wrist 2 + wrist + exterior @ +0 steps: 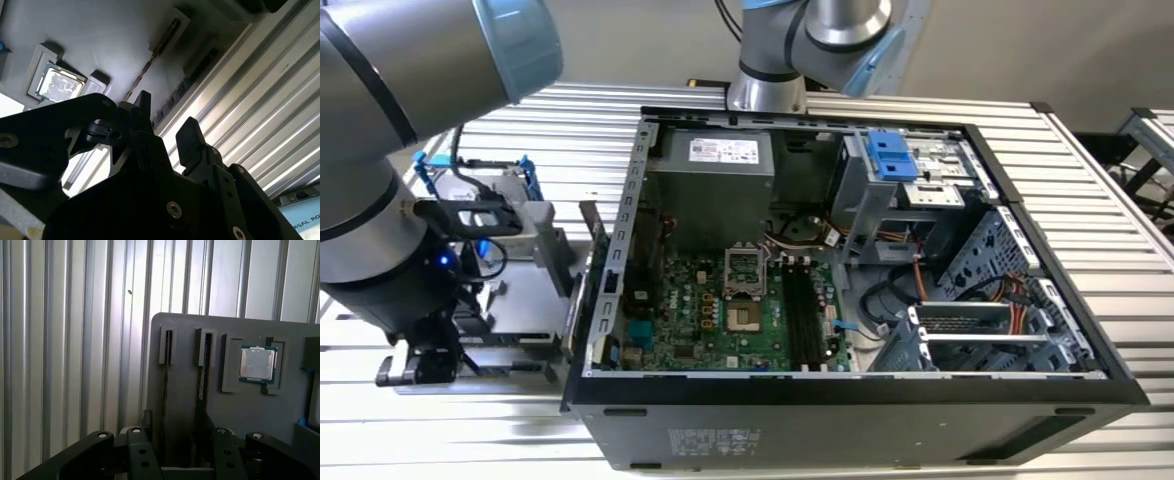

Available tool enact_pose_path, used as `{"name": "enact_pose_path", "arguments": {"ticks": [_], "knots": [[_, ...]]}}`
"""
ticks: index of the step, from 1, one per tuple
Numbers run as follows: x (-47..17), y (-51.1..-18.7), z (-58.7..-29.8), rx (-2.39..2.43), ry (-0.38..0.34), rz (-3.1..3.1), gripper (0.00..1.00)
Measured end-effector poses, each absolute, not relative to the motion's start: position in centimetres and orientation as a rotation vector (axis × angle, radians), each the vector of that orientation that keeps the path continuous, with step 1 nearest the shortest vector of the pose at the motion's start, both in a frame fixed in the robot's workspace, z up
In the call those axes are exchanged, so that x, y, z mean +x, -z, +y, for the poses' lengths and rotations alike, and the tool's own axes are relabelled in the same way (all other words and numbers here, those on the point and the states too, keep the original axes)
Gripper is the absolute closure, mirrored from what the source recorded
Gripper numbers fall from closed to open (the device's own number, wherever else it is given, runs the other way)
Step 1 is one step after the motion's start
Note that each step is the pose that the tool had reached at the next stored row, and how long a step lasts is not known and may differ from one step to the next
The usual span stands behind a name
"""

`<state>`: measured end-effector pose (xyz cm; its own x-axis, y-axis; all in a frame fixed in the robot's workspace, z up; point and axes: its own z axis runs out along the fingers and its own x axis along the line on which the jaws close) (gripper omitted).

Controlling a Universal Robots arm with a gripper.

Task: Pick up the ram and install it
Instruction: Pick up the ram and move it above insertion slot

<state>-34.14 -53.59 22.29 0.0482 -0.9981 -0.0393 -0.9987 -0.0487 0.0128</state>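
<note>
Table (1094, 200): ribbed metal slats, carrying everything else.
Computer case (854, 420): black, lying open, with its green board facing up.
Arm (374, 200): at the exterior view's left, outside the case and reaching down to the tray.
Tray (250, 425): flat grey holder with two narrow slots side by side and a processor chip (257, 364) in a square recess.
Ram (166, 390): a long, thin, dark stick seen edge-on. It stands on its long edge in the slot farther from the chip. A second stick (203, 375) stands in the nearer slot.
Gripper (179, 440): its black fingers (137, 445) are spread wide and hold nothing.
Ram and fingers: in both wrist views the stick runs into the gap between the two tips. It is close to one tip, and neither tip visibly touches it.
</note>
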Motion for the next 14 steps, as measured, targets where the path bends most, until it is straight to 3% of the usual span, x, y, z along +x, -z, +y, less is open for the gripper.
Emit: {"name": "enact_pose_path", "arguments": {"ticks": [14], "knots": [[-34.1,-20.1,-53.7,-2.203,-0.068,2.221,0.00]]}}
